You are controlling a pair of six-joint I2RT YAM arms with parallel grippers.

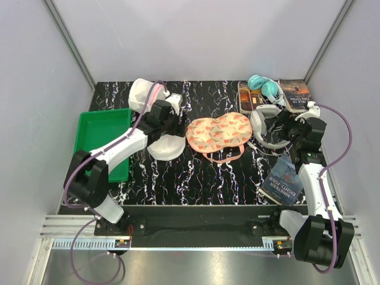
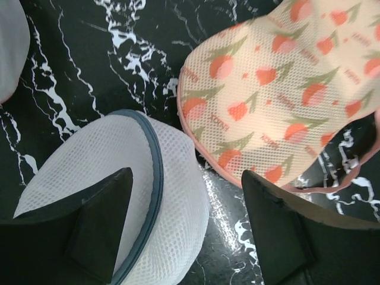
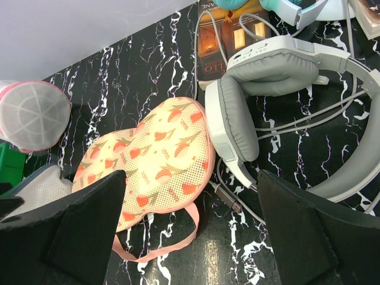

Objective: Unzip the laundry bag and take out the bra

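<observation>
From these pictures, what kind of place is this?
Likely a robot test cell: plain grey walls enclose a black marbled table, with the left arm and right arm bolted at its near edge.

The left arm [image 1: 116, 151] reaches from its near-left base diagonally toward the far right. Its white forearm ends in a dark wrist above the counter [image 1: 196, 178]. The left tool [image 2: 187, 228] points downward, jaws spread wide, with nothing clasped between its dark fingers [image 2: 98, 231]. The right arm [image 1: 314, 187] extends from its near-right base toward the far side, wrist turned left. The right tool [image 3: 190, 237] is also spread wide, gripping nothing.
</observation>
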